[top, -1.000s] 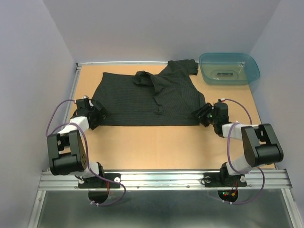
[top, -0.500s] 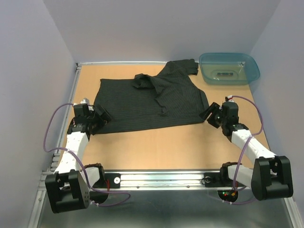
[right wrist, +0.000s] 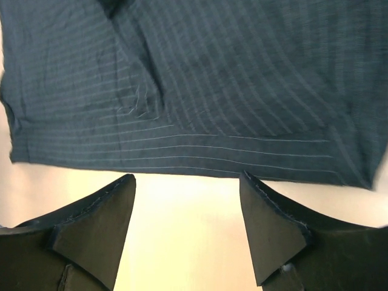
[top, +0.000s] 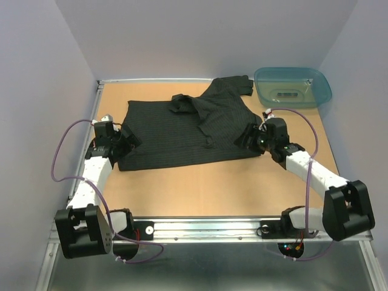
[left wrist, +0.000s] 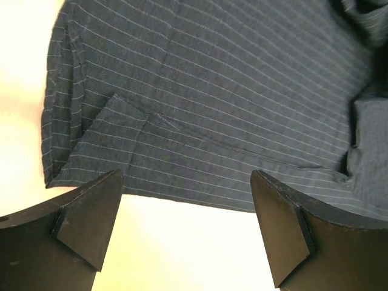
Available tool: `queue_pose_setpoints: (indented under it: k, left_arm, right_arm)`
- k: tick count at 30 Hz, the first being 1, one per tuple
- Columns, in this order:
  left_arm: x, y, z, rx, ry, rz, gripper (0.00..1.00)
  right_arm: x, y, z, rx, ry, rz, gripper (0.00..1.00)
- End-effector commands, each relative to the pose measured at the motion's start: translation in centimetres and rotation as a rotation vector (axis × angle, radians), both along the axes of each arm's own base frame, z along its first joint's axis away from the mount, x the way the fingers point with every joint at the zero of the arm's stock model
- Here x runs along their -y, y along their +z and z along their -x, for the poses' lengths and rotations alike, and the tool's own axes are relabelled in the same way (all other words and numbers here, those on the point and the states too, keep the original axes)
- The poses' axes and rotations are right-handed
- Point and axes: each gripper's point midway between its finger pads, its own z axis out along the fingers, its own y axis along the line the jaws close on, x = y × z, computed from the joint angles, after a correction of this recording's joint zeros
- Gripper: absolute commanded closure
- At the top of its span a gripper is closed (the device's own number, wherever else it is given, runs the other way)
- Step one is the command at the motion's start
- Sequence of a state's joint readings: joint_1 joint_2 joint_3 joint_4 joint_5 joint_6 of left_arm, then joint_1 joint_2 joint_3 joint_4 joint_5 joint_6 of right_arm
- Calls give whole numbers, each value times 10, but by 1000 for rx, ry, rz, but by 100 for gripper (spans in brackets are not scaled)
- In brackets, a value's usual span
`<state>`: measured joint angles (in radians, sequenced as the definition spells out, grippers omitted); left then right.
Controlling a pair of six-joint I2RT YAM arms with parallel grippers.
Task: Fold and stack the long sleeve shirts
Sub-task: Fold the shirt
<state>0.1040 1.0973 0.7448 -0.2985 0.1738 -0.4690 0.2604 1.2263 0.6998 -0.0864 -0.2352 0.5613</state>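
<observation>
Shirt (top: 182, 130) spreads flat between left hand (top: 126, 148) and right hand (top: 245, 138).

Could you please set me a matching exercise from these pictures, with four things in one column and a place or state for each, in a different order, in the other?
Column 1
1. black shirt
2. teal tub
3. left gripper
4. right gripper

Column 2
A. open, at the shirt's near right corner
B. lying spread out on the table
C. at the table's far right corner
D. open, at the shirt's near left corner

Pairs: 1-B, 2-C, 3-D, 4-A
</observation>
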Motion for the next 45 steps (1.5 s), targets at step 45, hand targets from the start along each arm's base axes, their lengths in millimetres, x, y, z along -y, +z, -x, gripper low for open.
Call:
queue_pose_setpoints:
  k: [45]
  left_arm:
    - [78, 33, -14, 27, -51, 83, 2]
  right_arm:
    - [-22, -13, 76, -90, 232, 183, 24]
